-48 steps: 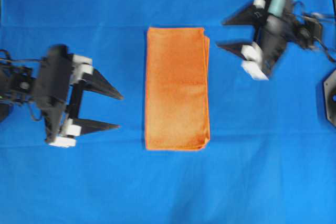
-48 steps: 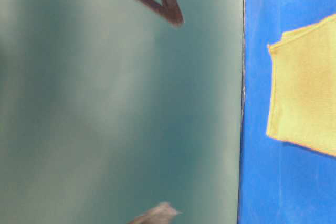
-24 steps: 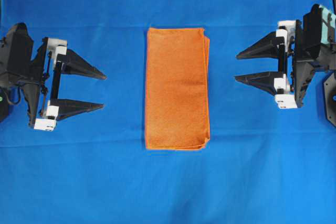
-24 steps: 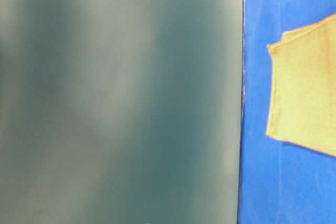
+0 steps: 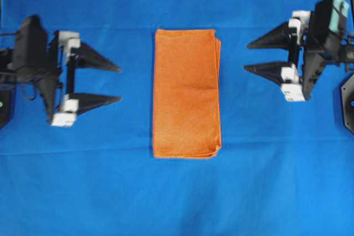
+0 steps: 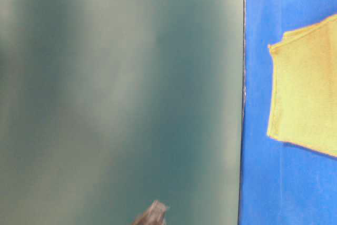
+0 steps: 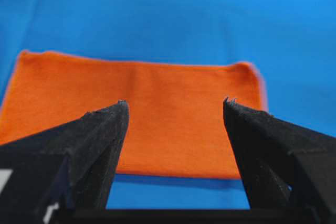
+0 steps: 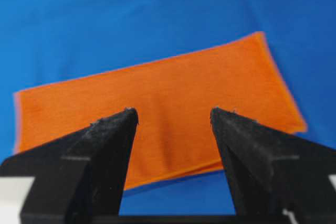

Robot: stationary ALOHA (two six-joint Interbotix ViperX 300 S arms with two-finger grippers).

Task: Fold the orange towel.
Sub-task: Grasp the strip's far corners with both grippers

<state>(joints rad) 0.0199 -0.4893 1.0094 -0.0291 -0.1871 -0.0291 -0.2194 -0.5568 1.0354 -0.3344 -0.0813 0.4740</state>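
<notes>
From the left wrist view, the left gripper (image 7: 173, 106) stood wide open with nothing between its black fingers (image 7: 100, 129), and just past their tips lay the orange towel (image 7: 157, 124), flat on the blue cloth (image 7: 157, 14), its long side running across the gripper's line of approach. The right wrist view gave much the same picture: the right gripper (image 8: 173, 114) was also spread wide and empty, with the towel lying crosswise ahead of it, slightly skewed in that view. Seen from overhead, the towel (image 5: 186, 92) sat at the middle of the blue cloth (image 5: 177, 203) as a narrow rectangle, already folded judging by the layered edges showing along its right side, its long axis running from the top of the view to the bottom. The left gripper (image 5: 117, 84) was to its left and the right gripper (image 5: 248, 56) to its right, both pointing inward at the long edges and both clear of the fabric. The left one looked a little farther off, level with the towel's middle, while the right faced its upper half. Any further fold would probably halve the long axis, so each gripper would likely need to reach an end corner rather than the long edge in front of it. The table-level view showed only one end of the towel (image 6: 305, 98) and blurred fingertips.
</notes>
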